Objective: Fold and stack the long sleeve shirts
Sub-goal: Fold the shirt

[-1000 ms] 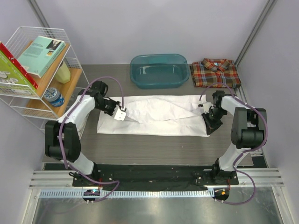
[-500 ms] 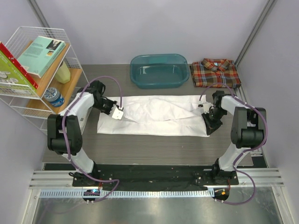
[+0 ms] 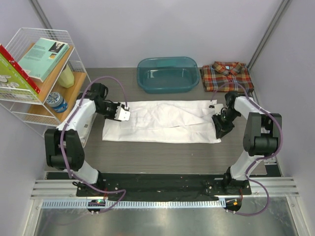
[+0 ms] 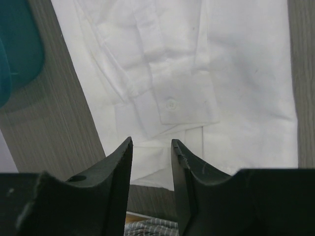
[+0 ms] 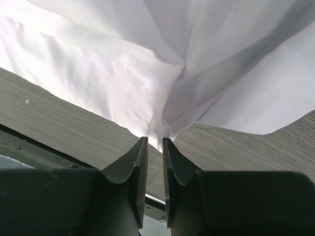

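Observation:
The white long sleeve shirt (image 3: 162, 120) lies spread flat across the table's middle, its sleeves folded in over the body. Over its left end hovers my left gripper (image 3: 125, 114), open; in the left wrist view nothing sits between the fingers (image 4: 151, 143), and a buttoned cuff (image 4: 182, 105) lies just ahead of them. My right gripper (image 3: 218, 130) is at the shirt's right edge. There its jaws (image 5: 155, 141) stand a narrow gap apart, with a bunched point of white cloth (image 5: 162, 123) at their tips. The plaid shirt (image 3: 227, 76) lies folded at the back right.
A teal tub (image 3: 167, 73) stands behind the white shirt and shows at the left edge of the left wrist view (image 4: 17, 49). At the far left a white wire shelf (image 3: 44, 73) holds books and bottles. Grey walls close in both sides.
My left gripper has opened and drawn back slightly toward the far left. The right gripper's jaws have parted a little at the shirt's right edge.

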`<state>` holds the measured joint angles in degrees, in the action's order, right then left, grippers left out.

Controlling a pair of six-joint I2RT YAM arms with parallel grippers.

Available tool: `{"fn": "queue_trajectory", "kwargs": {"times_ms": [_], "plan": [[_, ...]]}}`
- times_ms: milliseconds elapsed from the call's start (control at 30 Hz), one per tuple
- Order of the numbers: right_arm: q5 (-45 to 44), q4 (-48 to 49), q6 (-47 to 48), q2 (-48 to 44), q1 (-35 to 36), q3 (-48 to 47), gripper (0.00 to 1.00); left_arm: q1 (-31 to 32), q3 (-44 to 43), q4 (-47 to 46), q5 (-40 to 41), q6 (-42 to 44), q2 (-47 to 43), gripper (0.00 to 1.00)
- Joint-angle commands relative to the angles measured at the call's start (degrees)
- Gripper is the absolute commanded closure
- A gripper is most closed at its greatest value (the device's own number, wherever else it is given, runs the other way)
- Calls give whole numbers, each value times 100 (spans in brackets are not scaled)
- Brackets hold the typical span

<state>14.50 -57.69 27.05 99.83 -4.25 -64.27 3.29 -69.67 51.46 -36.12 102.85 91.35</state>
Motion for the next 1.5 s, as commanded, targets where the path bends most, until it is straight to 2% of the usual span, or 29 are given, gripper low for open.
{"fn": "queue_trajectory", "kwargs": {"times_ms": [0,233,433,733,833,1000,1067,1167,1300,1467], "plan": [[369,-400,37,-437,-23,-481,74,435,234,-214,-62,-1553,-206,64],[668,-243,-147,-395,73,-1052,68,1015,700,-1129,465,-2479,-21,67],[519,-14,-288,0,301,-1474,64,1209,683,-1156,702,-2533,304,66],[185,329,-384,177,425,-1229,60,1394,771,-1323,1018,-2384,717,60],[97,373,-393,186,425,-1202,60,1402,771,-1402,1133,-2357,849,64],[-9,373,-384,186,425,-1202,59,1402,718,-1420,1265,-2296,928,75],[-61,373,-376,168,425,-1167,59,1402,683,-1393,1256,-2304,876,88],[-97,373,-376,124,425,-1114,57,1402,517,-1253,1248,-2322,797,99],[-184,373,-376,10,425,-1096,55,1376,200,-824,1195,-2384,578,100],[-211,294,-288,-148,390,-1044,47,1227,-265,-260,1028,-2287,287,100]]}}
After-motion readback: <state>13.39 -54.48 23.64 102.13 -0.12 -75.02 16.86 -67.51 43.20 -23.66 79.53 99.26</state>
